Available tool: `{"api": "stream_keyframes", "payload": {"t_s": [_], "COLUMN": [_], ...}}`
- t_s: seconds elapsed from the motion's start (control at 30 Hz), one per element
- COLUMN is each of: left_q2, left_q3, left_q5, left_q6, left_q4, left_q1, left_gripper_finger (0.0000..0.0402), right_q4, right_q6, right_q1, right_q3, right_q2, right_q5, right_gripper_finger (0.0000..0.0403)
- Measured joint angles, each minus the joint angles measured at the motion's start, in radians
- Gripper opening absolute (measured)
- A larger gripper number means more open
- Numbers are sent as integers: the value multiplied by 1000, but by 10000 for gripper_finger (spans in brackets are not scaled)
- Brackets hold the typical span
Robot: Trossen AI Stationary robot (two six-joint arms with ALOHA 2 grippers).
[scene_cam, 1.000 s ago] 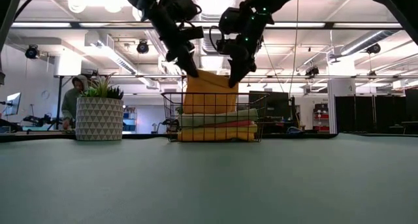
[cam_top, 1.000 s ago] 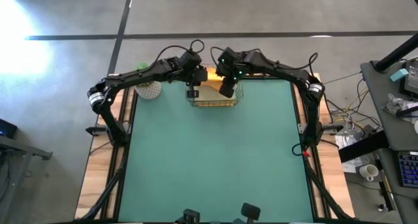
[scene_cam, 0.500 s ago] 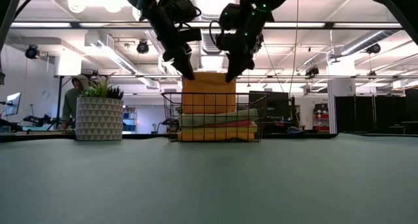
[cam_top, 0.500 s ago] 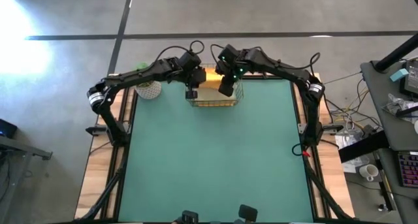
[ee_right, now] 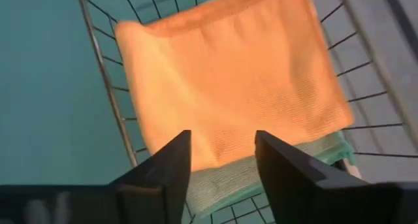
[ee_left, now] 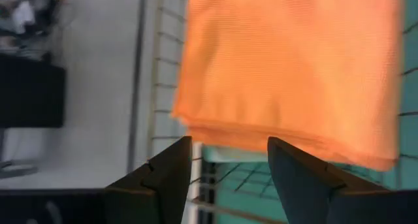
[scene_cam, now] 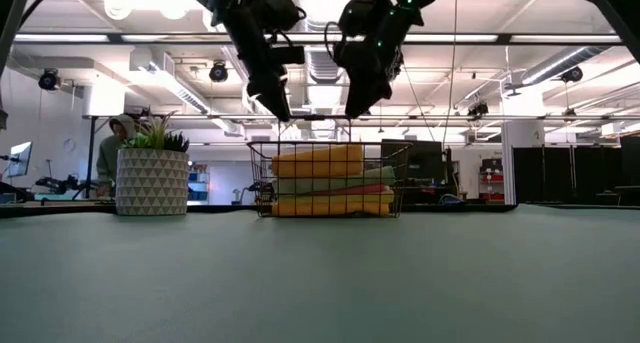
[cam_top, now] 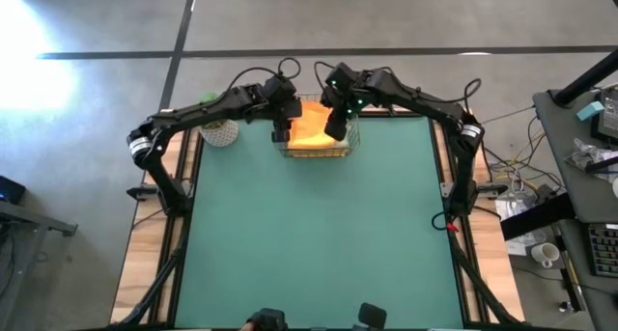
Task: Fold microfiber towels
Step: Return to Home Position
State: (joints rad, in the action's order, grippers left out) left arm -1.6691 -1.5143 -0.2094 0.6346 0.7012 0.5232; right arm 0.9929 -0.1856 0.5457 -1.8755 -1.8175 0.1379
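Observation:
A folded orange towel point(cam_top: 313, 131) lies on top of a stack of folded towels point(scene_cam: 333, 188) in the wire basket point(scene_cam: 262, 178) at the table's far edge. Below it in the stack show pale green, pink and orange layers. My left gripper point(cam_top: 281, 134) hangs open above the basket's left end, nothing between its fingers point(ee_left: 171, 168). My right gripper point(cam_top: 335, 130) hangs open above the basket's right end, also apart from the towel point(ee_right: 228, 87).
A potted green plant point(scene_cam: 152, 179) in a patterned white pot stands left of the basket at the far edge. The green table mat point(cam_top: 319, 234) stretches bare toward the near edge. A person point(scene_cam: 112, 148) stands in the room behind the plant.
Both grippers held the orange towel upright above the basket by its top corners; both have opened and let go. The towel has dropped and now lies flat on top of the stack. My right gripper has risen slightly.

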Motion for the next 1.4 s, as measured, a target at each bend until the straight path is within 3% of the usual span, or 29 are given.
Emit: {"api": "stream_keyframes", "payload": {"t_s": [0.3, 0.5, 0.7, 0.93, 1.07, 1.33, 1.4], "left_q2": [111, 191, 300, 488, 609, 852, 900], "left_q3": [-11, 12, 134, 362, 496, 744, 799], "left_q5": [-59, -51, 15, 130, 153, 178, 180], "left_q6": [-7, -138, -177, -340, -433, -528, -553], "left_q4": [27, 136, 132, 10, -43, -194, -238], "left_q1": [0, 0, -5, -8, -14, -16, -16], "left_gripper_finger": [184, 184, 184, 177, 139, 17, 6], "right_q4": [-8, 4, 62, 103, 87, -47, -67], "right_q6": [-23, -22, 2, -5, 11, 57, 58], "right_q1": [8, 9, 8, 5, 1, 0, 0], "right_q3": [0, 3, 3, 42, 88, 215, 237], "right_q2": [38, 1, 21, 103, 164, 260, 272], "right_q5": [-5, -6, 1, 2, 2, -5, -7], "right_gripper_finger": [186, 175, 153, 115, 91, 51, 46]}}
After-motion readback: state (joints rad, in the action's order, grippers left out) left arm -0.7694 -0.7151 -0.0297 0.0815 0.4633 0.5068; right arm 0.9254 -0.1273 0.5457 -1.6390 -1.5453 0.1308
